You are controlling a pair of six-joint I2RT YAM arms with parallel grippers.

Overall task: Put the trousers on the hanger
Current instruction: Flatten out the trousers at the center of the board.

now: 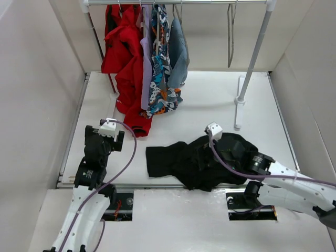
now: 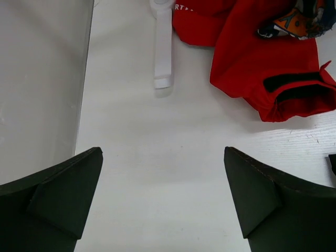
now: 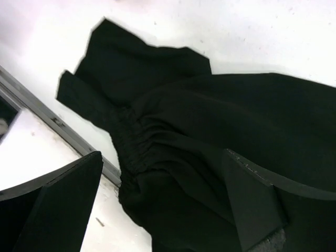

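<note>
The black trousers (image 1: 178,160) lie crumpled on the white table near its front edge, and their gathered waistband shows in the right wrist view (image 3: 210,121). The grey-beige hanger (image 1: 231,37) hangs empty on the rail at the back right. My right gripper (image 1: 223,149) is open and hovers over the right part of the trousers, its jaws (image 3: 163,155) apart with black cloth below them. My left gripper (image 1: 104,137) is open and empty over bare table left of the trousers, its jaws (image 2: 163,152) wide apart.
A red garment (image 1: 123,52), a lilac one, a patterned one and a blue-grey one hang on the rail at the back left. The red hem reaches the table (image 2: 252,47). The rack's right post (image 1: 254,52) and white foot (image 1: 239,100) stand behind. The metal table edge (image 3: 31,105) runs by the trousers.
</note>
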